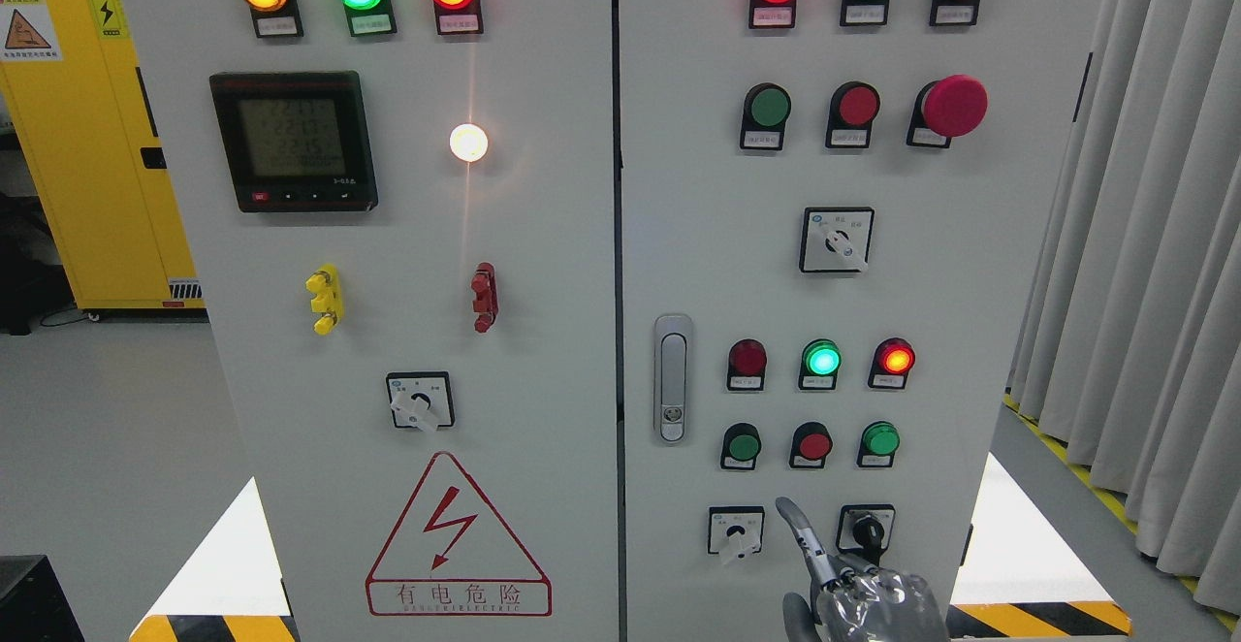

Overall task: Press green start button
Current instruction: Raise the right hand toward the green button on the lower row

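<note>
The grey control cabinet's right door carries several green buttons: one in the upper row and two in the lower row, at the left and at the right. My right hand comes up from the bottom edge in front of the right door. Its index finger points up and the other fingers are curled, holding nothing. The fingertip is below the lower button row, under the gap between the left green button and the red button. It touches no button. My left hand is out of view.
Two rotary switches flank the finger. A door handle sits left of the lower buttons. A red mushroom stop button is at the upper right. Grey curtains hang at the right, and a yellow cabinet stands at the left.
</note>
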